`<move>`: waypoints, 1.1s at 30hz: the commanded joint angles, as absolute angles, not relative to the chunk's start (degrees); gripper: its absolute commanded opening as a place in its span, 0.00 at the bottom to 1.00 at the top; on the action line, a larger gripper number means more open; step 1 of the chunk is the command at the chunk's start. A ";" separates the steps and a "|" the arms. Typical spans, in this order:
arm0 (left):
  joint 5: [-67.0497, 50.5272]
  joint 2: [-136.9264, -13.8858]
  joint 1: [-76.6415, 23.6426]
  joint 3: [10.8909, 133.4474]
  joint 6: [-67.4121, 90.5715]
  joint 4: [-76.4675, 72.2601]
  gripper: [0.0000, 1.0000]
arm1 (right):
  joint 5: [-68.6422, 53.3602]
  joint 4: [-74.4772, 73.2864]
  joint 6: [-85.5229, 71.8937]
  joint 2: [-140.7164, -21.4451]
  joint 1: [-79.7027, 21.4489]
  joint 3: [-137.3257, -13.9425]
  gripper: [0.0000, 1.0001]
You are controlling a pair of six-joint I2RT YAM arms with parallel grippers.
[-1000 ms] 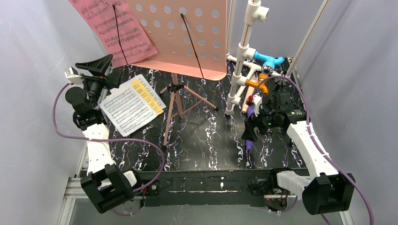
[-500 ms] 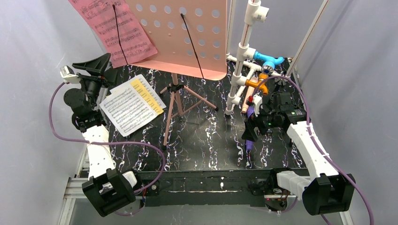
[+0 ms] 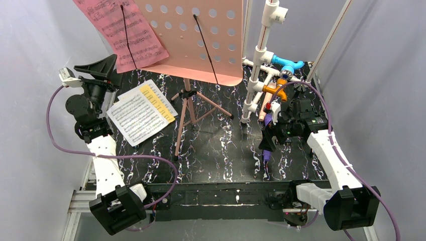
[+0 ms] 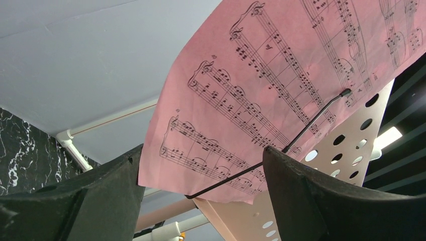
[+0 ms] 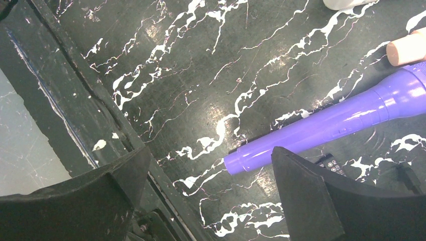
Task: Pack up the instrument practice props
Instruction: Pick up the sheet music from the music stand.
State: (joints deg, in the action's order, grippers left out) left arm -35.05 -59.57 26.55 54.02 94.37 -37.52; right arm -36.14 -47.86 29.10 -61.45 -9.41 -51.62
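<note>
The pink perforated sheet-music holder [image 3: 201,35] stands on its folding tripod legs [image 3: 187,118] at the back of the table. A pink printed music page [image 3: 128,32] leans on it under a black wire arm. My left gripper [image 3: 98,68] is raised just below and left of that page, open. In the left wrist view the page [image 4: 281,75] shows beyond the gap of the left gripper [image 4: 202,153], untouched. White and yellow music pages [image 3: 140,113] lie flat on the table. My right gripper [image 3: 266,143] hangs open above the purple microphone [image 5: 341,120], next to the beige microphone [image 5: 407,47].
A white pipe frame with blue and orange fittings [image 3: 263,60] stands right of the holder, close to my right arm. Grey walls close in on both sides. The table's front edge [image 5: 75,115] runs beside my right gripper [image 5: 210,153].
My left arm has lifted and swung back to the left, bringing its gripper nearer the pink page, and its jaws have narrowed a little. The right arm has not moved.
</note>
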 commanded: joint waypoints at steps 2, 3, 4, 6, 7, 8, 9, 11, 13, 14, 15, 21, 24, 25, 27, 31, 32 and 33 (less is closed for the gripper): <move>-35.31 -58.02 26.94 57.49 91.25 -36.94 0.79 | -36.57 -47.38 29.24 -60.51 -9.67 -51.88 1.00; -35.33 -58.05 26.98 57.67 90.85 -36.65 0.79 | -36.63 -47.40 29.26 -60.55 -9.67 -51.90 1.00; -35.31 -57.94 26.99 57.81 90.70 -36.39 0.79 | -36.65 -47.50 29.24 -60.56 -9.67 -51.93 1.00; -35.50 -57.84 27.00 58.26 89.98 -35.78 0.78 | -36.65 -47.47 29.27 -60.56 -9.67 -51.94 1.00; -35.63 -57.77 26.99 58.56 89.72 -35.39 0.78 | -36.64 -47.51 29.27 -60.55 -9.67 -51.94 1.00; -35.65 -57.77 27.03 58.80 89.47 -35.01 0.78 | -36.64 -47.51 29.22 -60.56 -9.67 -51.94 1.00; -35.93 -57.68 26.98 59.88 88.59 -34.06 0.76 | -36.65 -47.53 29.25 -60.56 -9.67 -51.94 1.00; -35.93 -57.57 26.99 60.52 87.97 -33.04 0.76 | -36.61 -47.58 29.27 -60.56 -9.67 -52.02 1.00; -35.95 -57.49 26.99 61.16 87.37 -32.27 0.76 | -36.65 -47.56 29.27 -60.66 -9.67 -51.95 1.00; -35.96 -57.42 26.98 61.51 87.10 -31.90 0.76 | -36.65 -47.55 29.25 -60.64 -9.67 -51.90 1.00; -35.98 -57.40 26.98 61.66 86.84 -31.55 0.76 | -36.65 -47.57 29.26 -60.56 -9.67 -51.94 1.00; -36.20 -57.33 27.00 62.10 86.23 -30.54 0.75 | -36.65 -47.53 29.27 -60.64 -9.67 -51.94 1.00; -36.27 -57.25 26.98 62.21 86.06 -30.19 0.73 | -36.66 -47.48 29.27 -60.64 -9.67 -51.92 1.00; -36.27 -57.30 26.98 62.17 85.93 -30.09 0.73 | -36.65 -47.51 29.27 -60.64 -9.67 -51.86 1.00; -36.38 -57.18 26.98 62.18 85.79 -29.85 0.73 | -36.65 -47.52 29.27 -60.64 -9.67 -51.86 1.00; -36.43 -57.04 26.99 62.29 85.44 -29.40 0.73 | -36.65 -47.54 29.27 -60.56 -9.67 -51.85 1.00; -36.49 -56.91 26.99 62.39 85.37 -29.24 0.73 | -36.65 -47.48 29.27 -60.53 -9.67 -51.85 1.00; -36.51 -56.87 26.98 62.40 85.22 -29.14 0.73 | -36.65 -47.54 29.27 -60.55 -9.67 -51.86 1.00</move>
State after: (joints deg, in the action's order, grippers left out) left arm -35.40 -58.74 26.57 59.92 86.72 -28.67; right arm -36.16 -47.88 29.10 -61.45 -9.41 -51.62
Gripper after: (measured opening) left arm 0.728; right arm 1.001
